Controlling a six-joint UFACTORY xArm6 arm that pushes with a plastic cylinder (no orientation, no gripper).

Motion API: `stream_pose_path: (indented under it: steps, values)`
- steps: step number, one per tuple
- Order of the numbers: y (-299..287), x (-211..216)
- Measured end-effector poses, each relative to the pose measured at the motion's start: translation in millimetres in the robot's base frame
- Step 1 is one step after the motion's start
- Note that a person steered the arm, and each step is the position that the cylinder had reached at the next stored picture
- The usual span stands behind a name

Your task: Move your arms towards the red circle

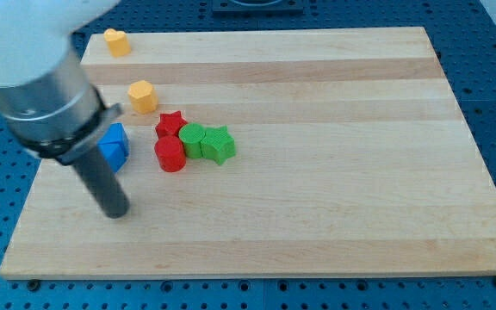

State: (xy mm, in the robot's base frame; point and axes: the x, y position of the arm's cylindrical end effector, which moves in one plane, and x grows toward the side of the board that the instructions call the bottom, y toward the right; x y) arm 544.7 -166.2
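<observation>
The red circle [170,155], a short red cylinder, stands left of the board's middle. A red star [170,124] sits just above it. A green cylinder [193,139] and a green star [219,145] touch it on the right. My tip [115,212] rests on the board below and to the left of the red circle, about a block's width away. A blue block [114,145] lies just above my rod, partly hidden by the arm.
A yellow hexagon block [143,96] sits above the red star. Another yellow block [116,41] lies near the board's top left corner. The wooden board [334,172] rests on a blue perforated table. The arm's body covers the view's top left.
</observation>
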Motion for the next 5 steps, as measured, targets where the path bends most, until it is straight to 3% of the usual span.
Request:
stream_pose_path:
  steps: [2, 4, 5]
  values:
    - [57.3, -34.9]
    - [4.4, -49.0]
    - [24.5, -69.8]
